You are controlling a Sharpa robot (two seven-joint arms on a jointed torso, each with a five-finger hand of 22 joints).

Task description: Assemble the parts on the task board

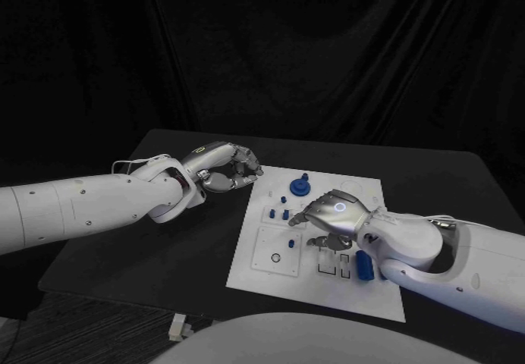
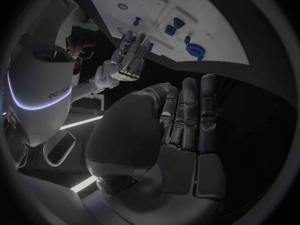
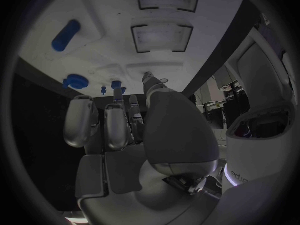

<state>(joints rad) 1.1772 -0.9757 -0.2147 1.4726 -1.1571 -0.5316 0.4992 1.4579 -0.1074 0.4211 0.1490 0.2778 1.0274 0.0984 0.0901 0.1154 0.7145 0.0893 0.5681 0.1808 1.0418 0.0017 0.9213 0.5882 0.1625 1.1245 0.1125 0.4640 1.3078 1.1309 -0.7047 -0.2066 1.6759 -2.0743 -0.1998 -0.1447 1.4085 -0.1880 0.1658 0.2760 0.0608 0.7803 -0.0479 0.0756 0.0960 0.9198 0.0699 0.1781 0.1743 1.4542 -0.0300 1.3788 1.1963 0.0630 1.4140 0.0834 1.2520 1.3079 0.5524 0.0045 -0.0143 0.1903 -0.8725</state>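
Blue parts stand and lie scattered over the white board (image 1: 328,292), which sits in the middle of the black worktop (image 1: 164,250). A round knob (image 1: 300,186) stands near the board's far edge, small pegs (image 1: 284,200) lie just inside its left edge, and a cylinder (image 1: 364,265) lies toward the near right corner.

The main risk, as I judge it, comes from the right hand (image 1: 334,216). It hangs low over the middle of the board with its fingers curled downward, and several loose pieces lie close under and beside it. A careless descent or sideways sweep could knock a peg over or push the cylinder toward the board's right edge. The fingertips are partly hidden beneath the palm from the head camera, so a missed grasp would be hard to notice. The board may also slide if pressed off-centre.

Whether the right hand holds anything I cannot tell; in its wrist view the fingers are bent in, with nothing plainly between them.

The left hand (image 1: 224,171) hovers off the board's far left corner, part open and holding nothing, touching neither board nor parts.
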